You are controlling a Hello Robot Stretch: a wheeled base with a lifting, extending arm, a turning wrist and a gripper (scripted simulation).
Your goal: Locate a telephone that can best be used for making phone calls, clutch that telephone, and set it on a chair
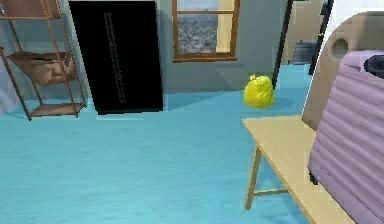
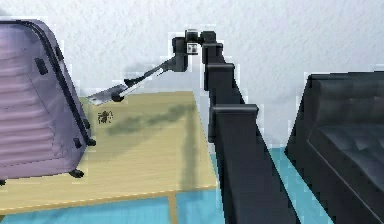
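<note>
small dark blob (image 2: 106, 118), possibly the telephone but too small to name, lying on the pale wooden surface (image 2: 150, 150). just above it in the arm side view, the tool (image 2: 104, 97) at the far end of the dark arm (image 2: 235, 130), stretched out over the surface; cannot tell whether holding anything. just left of the blob, a ribbed lilac suitcase (image 2: 35, 100) on the same surface. off to the right, a black sofa (image 2: 345, 130). in the forward view, a yellow lump (image 1: 259, 93) on the teal floor (image 1: 150, 160), a black cabinet (image 1: 117, 55) beside a window (image 1: 205, 28).
</note>
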